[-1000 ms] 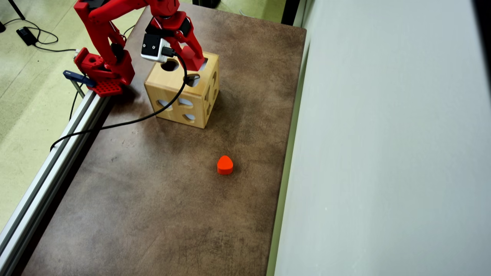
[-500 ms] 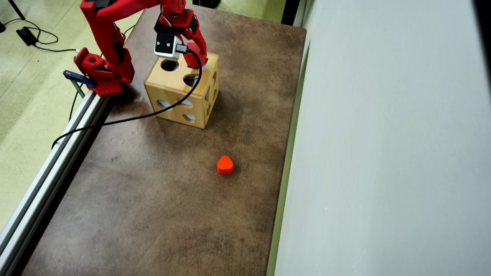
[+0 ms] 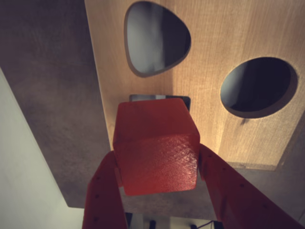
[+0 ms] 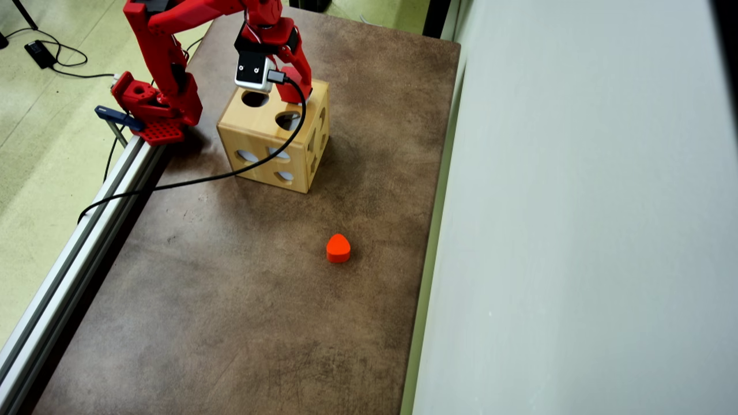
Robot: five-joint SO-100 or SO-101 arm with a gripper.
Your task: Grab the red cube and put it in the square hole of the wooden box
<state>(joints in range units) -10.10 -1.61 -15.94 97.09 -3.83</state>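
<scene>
Since the earlier frame the wrist has been shifted slightly. Jaws are clamped on the red cube, held just above the wooden box, its square hole mostly hidden directly beneath.

Small red cube with flat sides, held up over the box top, hiding most of the dark square hole, big pale wooden box standing on the table, holes in its sides

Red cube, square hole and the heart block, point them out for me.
red cube (image 3: pixel 157 148), wrist view, its textured front face.
square hole (image 3: pixel 159 98), wrist view, dark strip above the cube.
heart block (image 4: pixel 338 246), overhead view, its top.
</scene>
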